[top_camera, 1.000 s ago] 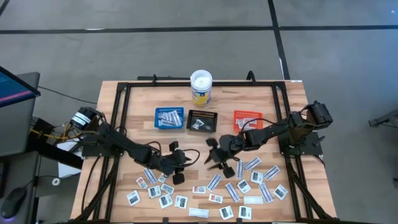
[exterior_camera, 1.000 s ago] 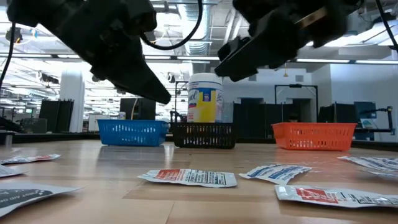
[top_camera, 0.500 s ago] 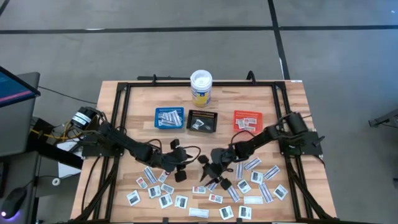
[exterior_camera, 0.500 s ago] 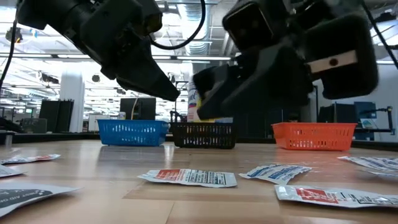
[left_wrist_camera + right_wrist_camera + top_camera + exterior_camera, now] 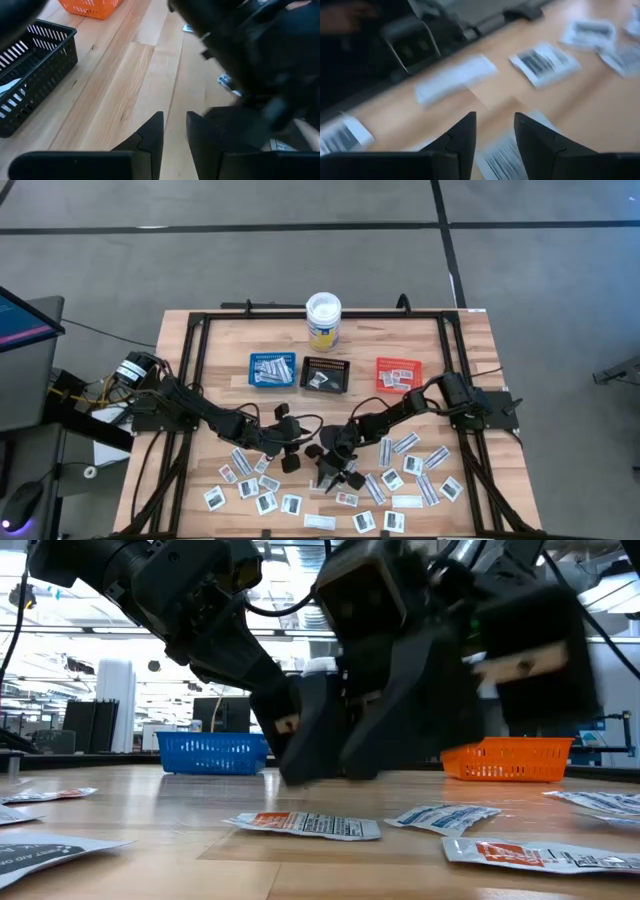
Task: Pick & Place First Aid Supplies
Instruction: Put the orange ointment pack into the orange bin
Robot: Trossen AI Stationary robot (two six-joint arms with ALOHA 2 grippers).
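Right gripper (image 5: 333,473): low over the packets (image 5: 400,480) strewn across the table's (image 5: 230,340) near half, fingers (image 5: 462,135) parted, empty. Left gripper (image 5: 290,445): just beside, near table centre, fingers (image 5: 150,135) narrowly parted, empty.

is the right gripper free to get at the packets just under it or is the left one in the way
Probably yes. The right gripper hangs open over loose packets near the table's front middle, nothing held. The left gripper sits close beside it but off to one side, not over those packets.
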